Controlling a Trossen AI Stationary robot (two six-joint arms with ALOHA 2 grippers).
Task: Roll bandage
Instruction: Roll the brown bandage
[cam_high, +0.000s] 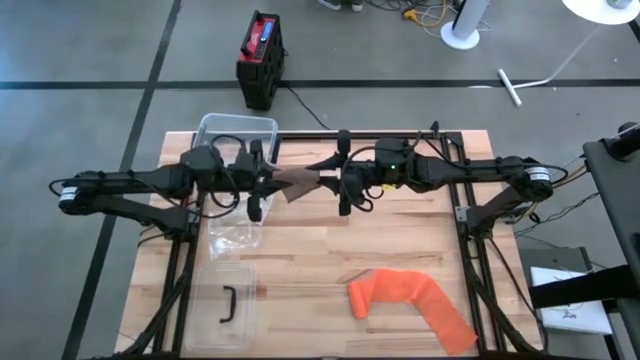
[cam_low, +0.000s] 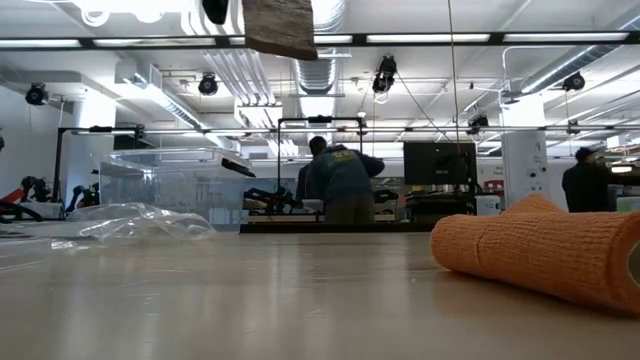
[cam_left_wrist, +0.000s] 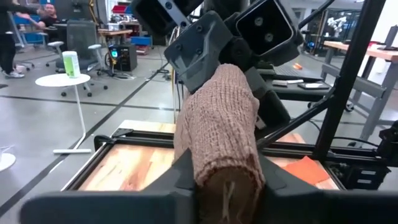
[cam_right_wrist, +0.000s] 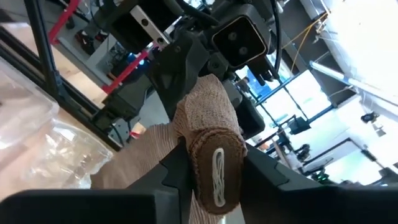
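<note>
Fingers of the left gripper are pressed in on both sides of the brown bandage roll, a snug grip with the roll standing out between them. Over on the right gripper, the fingers sit close against the other end of that same roll, its rolled end face showing between them, and a loose tail of bandage drapes off beside it. From above, both arms reach in from opposite sides and meet over the far half of the bench, the left gripper and right gripper nearly nose to nose, the bandage roll bridging the gap between them, lifted off the wood. The low camera catches only its hanging end up at the top edge.

Near edge of the bench now: an orange bandage lies partly unrolled on the right side, well apart from the grippers. On the near left corner sits a clear lid with a dark handle, flat on the wood. Just beyond it, a crumpled clear plastic bag; I cannot tell what is inside. Farther back, at the far left edge, a clear plastic box stands open, partly hidden by the left arm; nothing can be made out in it.

On the floor beyond the bench stands a black and red case.
</note>
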